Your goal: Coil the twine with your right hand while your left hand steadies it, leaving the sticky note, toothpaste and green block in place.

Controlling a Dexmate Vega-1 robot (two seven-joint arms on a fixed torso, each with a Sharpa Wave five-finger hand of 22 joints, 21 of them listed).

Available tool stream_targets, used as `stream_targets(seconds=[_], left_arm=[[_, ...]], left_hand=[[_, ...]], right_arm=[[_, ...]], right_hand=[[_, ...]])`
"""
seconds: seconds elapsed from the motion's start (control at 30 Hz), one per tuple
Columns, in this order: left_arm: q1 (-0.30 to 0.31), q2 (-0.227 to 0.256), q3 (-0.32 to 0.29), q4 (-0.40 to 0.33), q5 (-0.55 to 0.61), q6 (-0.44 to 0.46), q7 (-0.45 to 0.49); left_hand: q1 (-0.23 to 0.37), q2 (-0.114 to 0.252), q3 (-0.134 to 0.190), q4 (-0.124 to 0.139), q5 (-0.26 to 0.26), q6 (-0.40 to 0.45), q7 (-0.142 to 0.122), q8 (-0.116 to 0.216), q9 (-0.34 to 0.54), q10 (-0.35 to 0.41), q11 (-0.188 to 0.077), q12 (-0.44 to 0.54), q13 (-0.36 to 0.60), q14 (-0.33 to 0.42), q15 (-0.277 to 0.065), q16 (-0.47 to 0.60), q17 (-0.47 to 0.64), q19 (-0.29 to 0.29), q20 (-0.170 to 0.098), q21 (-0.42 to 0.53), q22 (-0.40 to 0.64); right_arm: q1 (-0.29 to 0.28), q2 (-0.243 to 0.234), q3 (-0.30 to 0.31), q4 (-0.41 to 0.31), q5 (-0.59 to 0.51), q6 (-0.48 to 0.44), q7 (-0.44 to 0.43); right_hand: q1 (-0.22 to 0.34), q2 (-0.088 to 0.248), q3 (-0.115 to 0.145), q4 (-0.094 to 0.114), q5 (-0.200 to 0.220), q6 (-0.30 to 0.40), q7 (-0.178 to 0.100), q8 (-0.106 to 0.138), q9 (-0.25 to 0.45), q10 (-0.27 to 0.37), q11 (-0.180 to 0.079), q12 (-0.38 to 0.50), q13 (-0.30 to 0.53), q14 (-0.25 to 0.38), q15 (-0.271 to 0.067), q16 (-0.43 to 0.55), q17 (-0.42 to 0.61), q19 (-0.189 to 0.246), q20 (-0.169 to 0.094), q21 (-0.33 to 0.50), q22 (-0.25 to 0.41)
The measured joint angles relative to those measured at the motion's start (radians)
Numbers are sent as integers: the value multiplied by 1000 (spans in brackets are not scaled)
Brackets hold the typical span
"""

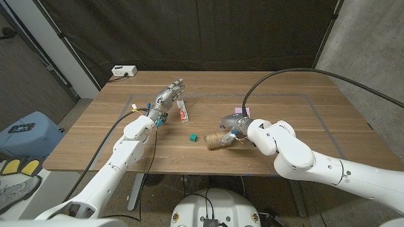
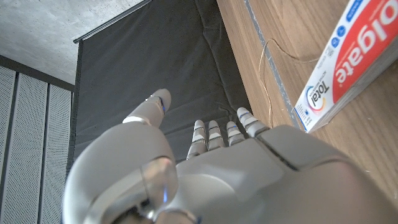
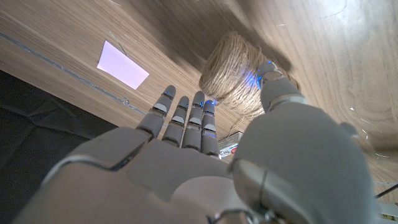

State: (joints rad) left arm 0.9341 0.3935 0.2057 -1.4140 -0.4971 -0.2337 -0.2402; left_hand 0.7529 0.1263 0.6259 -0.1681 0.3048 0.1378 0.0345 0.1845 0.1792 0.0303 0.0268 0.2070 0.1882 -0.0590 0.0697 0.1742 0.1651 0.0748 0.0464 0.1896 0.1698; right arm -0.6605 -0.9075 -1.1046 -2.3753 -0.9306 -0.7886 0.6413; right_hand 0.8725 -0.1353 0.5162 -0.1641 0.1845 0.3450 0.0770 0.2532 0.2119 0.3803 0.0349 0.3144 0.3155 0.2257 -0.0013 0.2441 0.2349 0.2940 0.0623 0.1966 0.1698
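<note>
The ball of twine (image 1: 215, 140) lies on its side near the front middle of the wooden table (image 1: 297, 120), its wound side facing the camera in the head view; in the right wrist view the same ball (image 3: 231, 76) shows as a tight tan winding. The right hand (image 1: 232, 129) is at the ball's right side — its thumb (image 3: 273, 84) lies against the winding while the other fingers (image 3: 186, 118) reach past the ball, straight and slightly apart, so a firm grip on the twine cannot be made out. A thin loose strand (image 1: 203, 96) trails over the table toward the far side and is seen again as a fine curved line (image 2: 273, 59) in the left wrist view. Just left of the ball sits the green block (image 1: 192, 136), apart from it. Farther back and to the left lies the toothpaste box (image 1: 182, 111), red and white, printed side up (image 2: 348, 65). The left hand (image 1: 168, 96) hovers beside the toothpaste box on its left, fingers (image 2: 217, 134) extended and close together — holding nothing. A pale purple sticky note (image 3: 122, 64) lies on the table beyond the right hand, its edge showing behind that hand in the head view (image 1: 240, 110). A white box (image 1: 124, 71) rests at the far left corner of the table.
</note>
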Motion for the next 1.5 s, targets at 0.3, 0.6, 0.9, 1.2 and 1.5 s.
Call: stream_targets(seconds=[0.3,0.6,0.9,1.2,1.5], left_arm=[[13,0,-4,-12,2,5,9],[19,0,-5,-18,3,8,11],[22,-1,-6,-23,5,10,12],[25,-4,-4,-28,7,13,18],[28,-5,-2,-33,9,17,22]], left_hand=[[6,0,-4,-4,0,1,1,0,0,0,0,0,0,0,0,0,0,0,0,0,0],[8,0,-4,-4,0,1,1,0,0,0,0,0,0,6,5,0,0,0,0,0,0],[8,0,-8,0,0,1,1,0,0,0,0,0,0,6,5,0,0,0,0,0,0],[8,0,-8,0,0,7,-4,0,0,0,0,0,0,5,5,0,0,0,0,0,0],[8,0,-12,-4,6,9,-2,0,0,0,0,0,0,5,5,0,0,0,0,0,0]], right_arm=[[-7,15,-5,15,-20,0,17],[-16,25,-10,28,-31,0,19],[-26,27,-10,36,-40,-4,18],[-36,21,-9,40,-48,1,2],[-51,13,-1,41,-51,19,-30]], right_hand=[[0,0,13,-4,0,27,-20,0,0,24,-13,15,8,16,-9,4,0,5,-5,0,0],[5,-5,16,-7,0,43,-29,0,0,35,-25,22,8,22,-15,4,5,0,-11,0,0],[9,-9,24,-7,0,63,-48,6,0,63,-41,34,12,43,-36,8,5,7,-18,0,0],[13,-13,33,-5,0,104,-68,13,-3,96,-59,52,17,73,-41,12,5,13,-23,0,0],[13,-13,46,-7,0,164,-99,25,-3,156,-79,79,21,129,-40,22,5,31,-41,0,0]])
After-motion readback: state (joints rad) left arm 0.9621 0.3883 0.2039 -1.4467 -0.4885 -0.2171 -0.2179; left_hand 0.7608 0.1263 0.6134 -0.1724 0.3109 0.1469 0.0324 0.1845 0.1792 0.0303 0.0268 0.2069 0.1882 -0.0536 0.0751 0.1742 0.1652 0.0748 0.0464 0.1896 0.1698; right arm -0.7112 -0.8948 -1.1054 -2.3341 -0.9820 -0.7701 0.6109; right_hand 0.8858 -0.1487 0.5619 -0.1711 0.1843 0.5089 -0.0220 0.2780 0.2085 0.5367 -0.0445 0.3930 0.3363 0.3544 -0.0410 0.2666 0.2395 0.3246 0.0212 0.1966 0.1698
